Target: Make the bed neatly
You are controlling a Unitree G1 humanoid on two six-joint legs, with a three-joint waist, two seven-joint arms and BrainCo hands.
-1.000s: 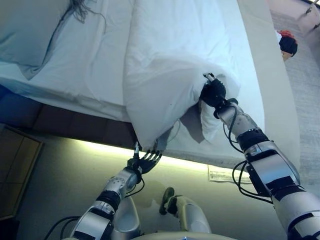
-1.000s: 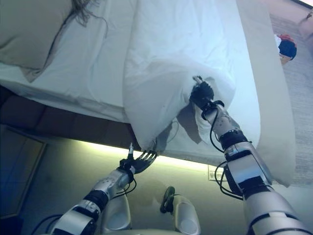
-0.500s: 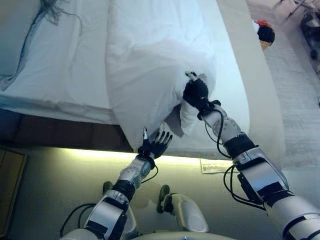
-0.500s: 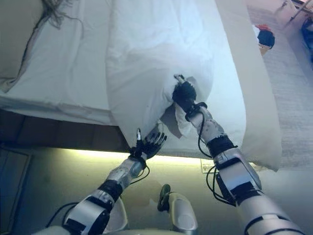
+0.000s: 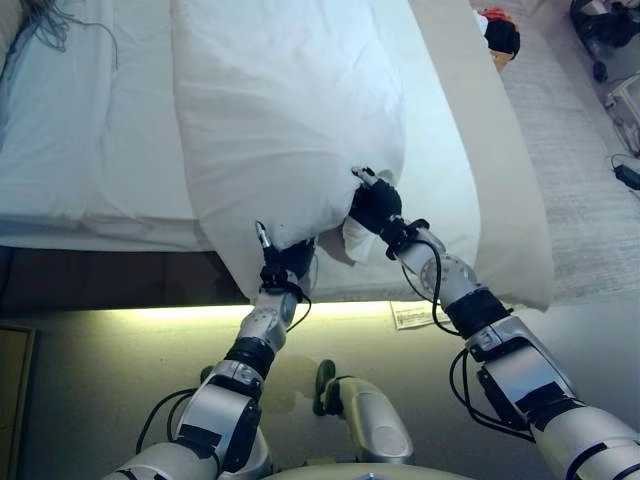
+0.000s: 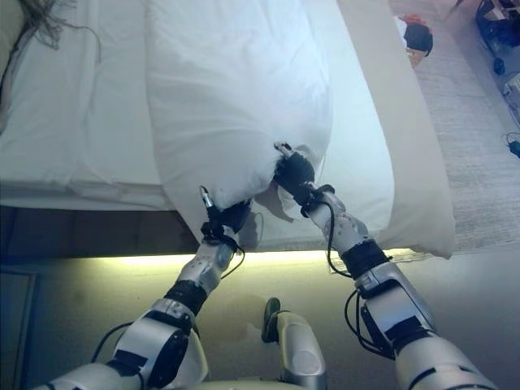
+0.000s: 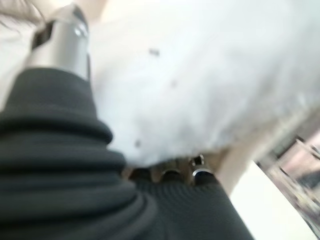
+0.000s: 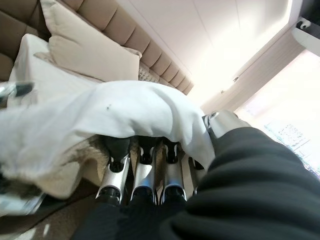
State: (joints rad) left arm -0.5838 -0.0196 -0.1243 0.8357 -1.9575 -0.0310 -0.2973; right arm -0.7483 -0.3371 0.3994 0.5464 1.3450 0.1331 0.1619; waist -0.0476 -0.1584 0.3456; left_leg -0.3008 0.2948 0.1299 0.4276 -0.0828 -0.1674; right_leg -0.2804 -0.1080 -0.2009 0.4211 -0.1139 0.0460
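A white duvet (image 5: 285, 110) lies in a long fold down the bed, and its near end hangs bunched over the bed's edge. My right hand (image 5: 375, 205) is shut on the duvet's near edge; in the right wrist view the cloth (image 8: 115, 112) drapes over its curled fingers (image 8: 142, 175). My left hand (image 5: 283, 262) is at the duvet's lower near corner. In the left wrist view its fingers (image 7: 172, 173) are tucked under the white cloth (image 7: 200, 75), with the thumb (image 7: 62, 42) on the other side.
A white sheet (image 5: 90, 130) covers the mattress to the left. A beige cover (image 5: 480, 140) runs along the right side. A dark tangle (image 5: 55, 20) lies at the far left. A paper (image 5: 410, 315) lies on the floor. A red and black object (image 5: 498, 30) sits far right.
The camera has shifted. My left hand has risen from below the bed's edge to the duvet's lower corner and is still open. My right hand has kept its hold.
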